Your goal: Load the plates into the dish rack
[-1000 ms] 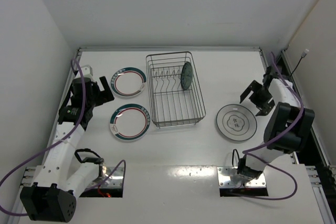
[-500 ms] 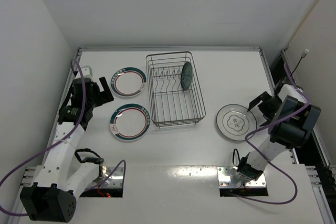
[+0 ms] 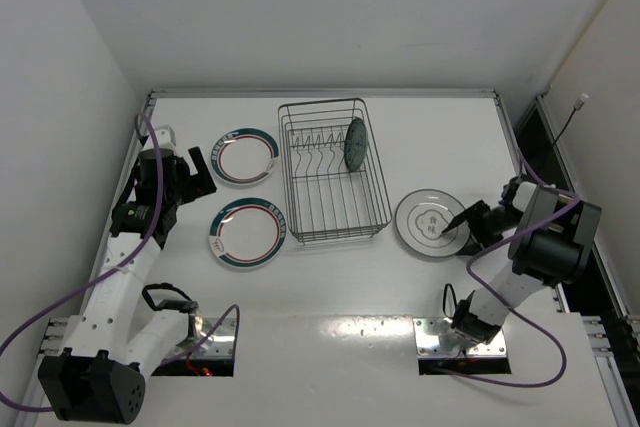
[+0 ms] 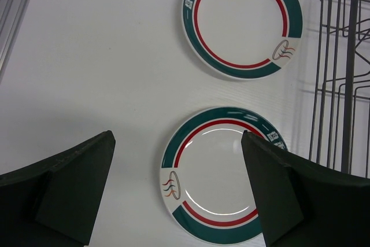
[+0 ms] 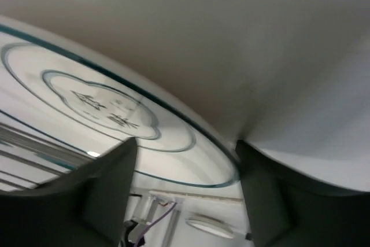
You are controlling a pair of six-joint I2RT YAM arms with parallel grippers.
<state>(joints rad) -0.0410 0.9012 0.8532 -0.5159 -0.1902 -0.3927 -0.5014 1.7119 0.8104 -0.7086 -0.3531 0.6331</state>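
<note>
The scalloped plate [image 3: 425, 222] lies on the desk [image 3: 330, 287] just left of the right claw [image 3: 464, 220], its rim between the fingers [image 5: 98, 189]; whether they pinch it yet I cannot tell. Left claw [image 4: 176, 143] gapes apart. It is probably stiff, glazed, slippery and breakable: grip the rim squarely.

White bench [image 3: 330, 347] is sitting boxed in by plain white walls, with the back wall [image 3: 330, 17], left wall [image 3: 50, 147] and right wall [image 3: 615, 47] all crowding in close. A thin metal rail [image 3: 320, 93] is running along the far edge, and a dark gap [image 3: 532, 132] is showing down the right side. Soft light is falling evenly, throwing only faint shadows.
</note>
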